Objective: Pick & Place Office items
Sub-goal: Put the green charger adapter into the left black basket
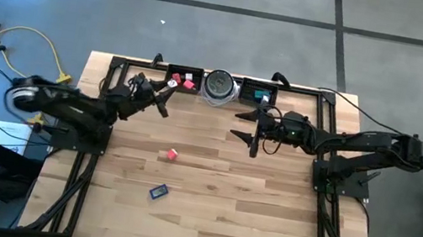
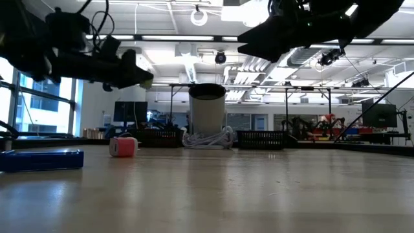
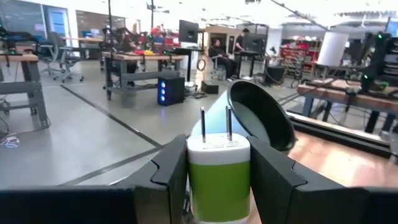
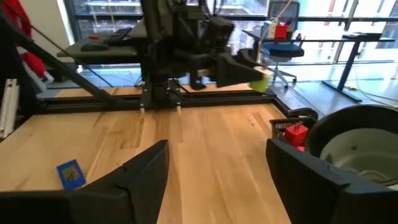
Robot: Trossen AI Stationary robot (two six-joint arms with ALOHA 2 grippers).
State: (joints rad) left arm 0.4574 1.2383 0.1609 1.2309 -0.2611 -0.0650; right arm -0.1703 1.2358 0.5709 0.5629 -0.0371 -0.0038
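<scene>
Step in hand: carry. Left gripper (image 3: 217,180) clamped on green-and-white plug adapter (image 3: 219,174), raised near the black tray (image 1: 185,73) at the worktop's far edge. Right gripper (image 4: 214,171) apart, empty, mid-worktop. Next: position over tray, release.

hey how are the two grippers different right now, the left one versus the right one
The left gripper has its jaws closed on a green and white plug, prongs pointing outward; the right gripper stands with jaws wide open and holds nothing. The left hovers by the left black tray, the right below the right tray. Both are raised off the table.
</scene>
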